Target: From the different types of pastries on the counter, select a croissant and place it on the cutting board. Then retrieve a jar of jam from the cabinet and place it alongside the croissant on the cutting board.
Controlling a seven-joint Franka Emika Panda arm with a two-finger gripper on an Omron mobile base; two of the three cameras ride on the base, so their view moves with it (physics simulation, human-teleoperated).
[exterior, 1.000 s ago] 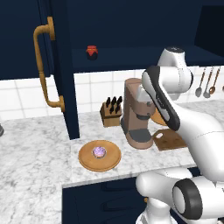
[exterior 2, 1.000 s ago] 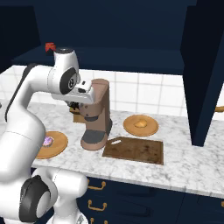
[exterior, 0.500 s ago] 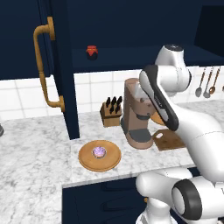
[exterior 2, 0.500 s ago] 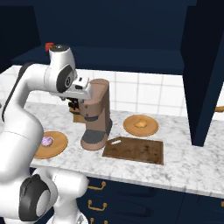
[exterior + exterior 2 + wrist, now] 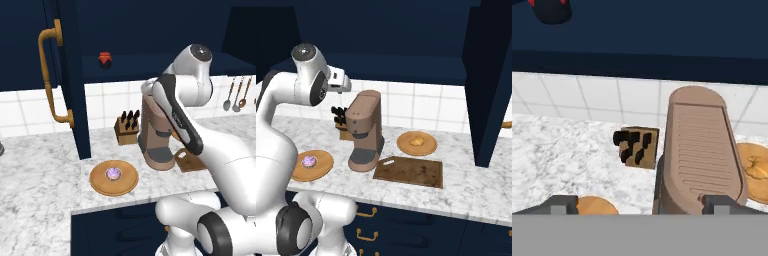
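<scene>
Two pincer (image 5: 640, 202) tips wide apart, nothing held, above coffee machine (image 5: 699, 150), cutting board (image 5: 409, 171) bare, croissant (image 5: 416, 141) on plate (image 5: 429, 148).

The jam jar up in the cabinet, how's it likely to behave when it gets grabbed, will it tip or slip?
The jar of jam looks squat, so it probably won't tip easily. Its rounded, smooth-looking sides may be somewhat slippery, so a grip around its middle seems safest. It stands well back from the front of the cabinet shelf, so a clumsy nudge probably won't push it off.

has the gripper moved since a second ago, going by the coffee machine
Yes. In the right base view the hand sat low against the coffee machine at its upper left; now the gripper is higher, above and left of the machine's top, and open.
</scene>
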